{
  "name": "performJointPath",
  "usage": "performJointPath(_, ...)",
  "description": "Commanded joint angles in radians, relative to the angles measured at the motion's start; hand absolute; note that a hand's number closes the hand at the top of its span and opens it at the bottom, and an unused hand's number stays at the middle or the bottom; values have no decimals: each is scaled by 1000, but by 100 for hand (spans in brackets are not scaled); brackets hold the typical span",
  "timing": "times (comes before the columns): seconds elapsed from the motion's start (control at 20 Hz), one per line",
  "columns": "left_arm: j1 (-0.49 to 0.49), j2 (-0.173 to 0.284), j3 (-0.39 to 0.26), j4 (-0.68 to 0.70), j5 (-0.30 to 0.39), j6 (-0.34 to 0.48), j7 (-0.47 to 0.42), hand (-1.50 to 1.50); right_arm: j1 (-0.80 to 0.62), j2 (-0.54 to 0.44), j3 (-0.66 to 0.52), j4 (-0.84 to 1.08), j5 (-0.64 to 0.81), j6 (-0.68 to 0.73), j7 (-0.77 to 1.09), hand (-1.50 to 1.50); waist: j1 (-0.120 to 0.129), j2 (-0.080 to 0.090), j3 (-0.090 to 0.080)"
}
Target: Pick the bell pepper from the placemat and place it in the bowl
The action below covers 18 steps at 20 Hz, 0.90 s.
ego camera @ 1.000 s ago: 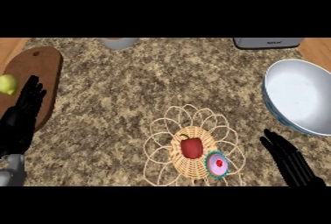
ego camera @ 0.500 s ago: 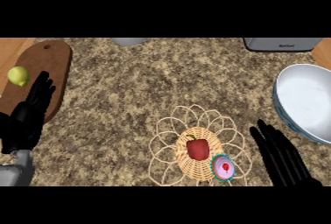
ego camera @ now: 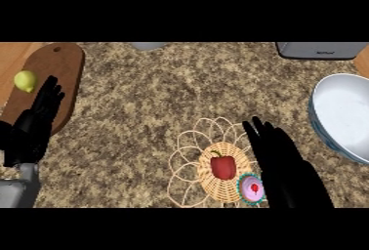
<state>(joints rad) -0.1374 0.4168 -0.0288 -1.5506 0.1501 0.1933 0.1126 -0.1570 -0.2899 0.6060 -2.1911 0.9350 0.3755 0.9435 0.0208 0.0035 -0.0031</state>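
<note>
Red bell pepper (ego camera: 222, 167) lies on the woven centre of the wicker placemat (ego camera: 189, 146), low on the speckled bench (ego camera: 187, 88). Nothing grips it yet.

Right hand (ego camera: 281, 161) stands just right of the pepper, fingers straight and close together, pointing up the view; its edge overlaps the mat's rim. Placed this way it looks set to close in on the pepper from the side. A small pink cupcake (ego camera: 252, 187) sits at the mat's lower right, touching or nearly touching the hand, and may get nudged.

White bowl (ego camera: 344, 122) sits well right of the mat, partly cut by the view's edge, on the same side as the working hand.

Left hand (ego camera: 36, 124) rests open at the left edge, fingers up, over a wooden cutting board (ego camera: 57, 63) that carries a lemon (ego camera: 25, 80).
</note>
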Motion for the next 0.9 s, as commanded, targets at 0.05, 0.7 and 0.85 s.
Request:
performJointPath(0.05,-64,-33,-14,17,-35,39,42,0,-155,113,-87,179,-123,184,76,-150,-9,2,2)
performJointPath(0.7,10,-58,-14,-2,-57,20,25,0,-137,207,-46,333,-111,346,161,-150,-19,-6,3)
performJointPath(0.85,-13,-27,31,-4,-47,-4,26,0,-207,201,-21,457,4,243,52,-150,-14,-4,3)
